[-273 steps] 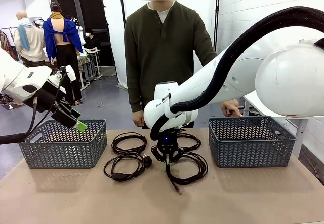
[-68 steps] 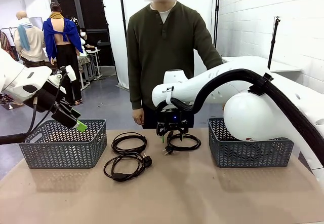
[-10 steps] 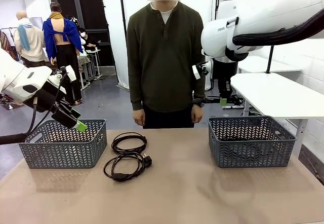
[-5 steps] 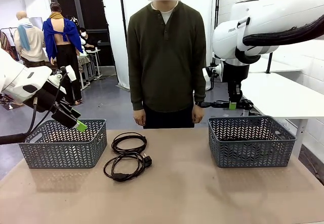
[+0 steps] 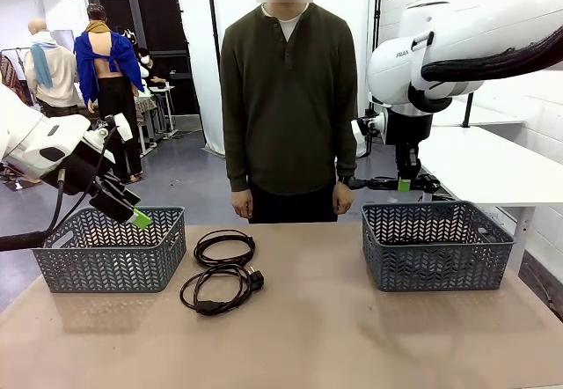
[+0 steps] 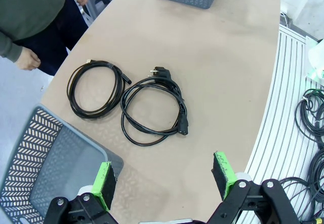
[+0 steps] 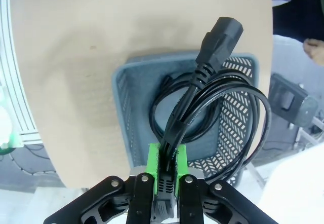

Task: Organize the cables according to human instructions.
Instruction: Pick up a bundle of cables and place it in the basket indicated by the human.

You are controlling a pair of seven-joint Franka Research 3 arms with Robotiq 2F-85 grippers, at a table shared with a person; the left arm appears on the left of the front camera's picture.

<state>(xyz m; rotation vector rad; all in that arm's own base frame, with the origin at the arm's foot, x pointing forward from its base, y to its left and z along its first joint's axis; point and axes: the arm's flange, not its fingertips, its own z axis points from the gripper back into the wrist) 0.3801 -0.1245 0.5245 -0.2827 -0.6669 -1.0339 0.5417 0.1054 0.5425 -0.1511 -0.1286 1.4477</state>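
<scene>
Two coiled black cables lie on the table left of centre: one (image 5: 224, 248) farther back, one with a chunky plug (image 5: 220, 289) nearer; both coils (image 6: 96, 88) (image 6: 152, 110) lie below the left wrist camera. My right gripper (image 5: 405, 183) hangs above the right grey basket (image 5: 435, 246), shut on a third black cable (image 5: 374, 181). In the right wrist view the green pads (image 7: 152, 164) of my right gripper (image 7: 166, 163) pinch that cable (image 7: 220, 44), whose loop dangles over the basket (image 7: 121, 107). Another coil (image 7: 161, 98) seems to lie inside it. My left gripper (image 5: 132, 213) (image 6: 164, 176) is open and holds nothing.
The left grey basket (image 5: 110, 248) (image 6: 40, 173) sits under my left gripper. A person stands at the far edge, hands (image 5: 239, 204) hanging down by the table. A white table (image 5: 484, 160) stands behind the right basket. Bare tabletop lies in front and between the baskets.
My right arm has carried the held cable to the right and higher, stopping above the right basket. The left arm and the two cables on the table have not moved.
</scene>
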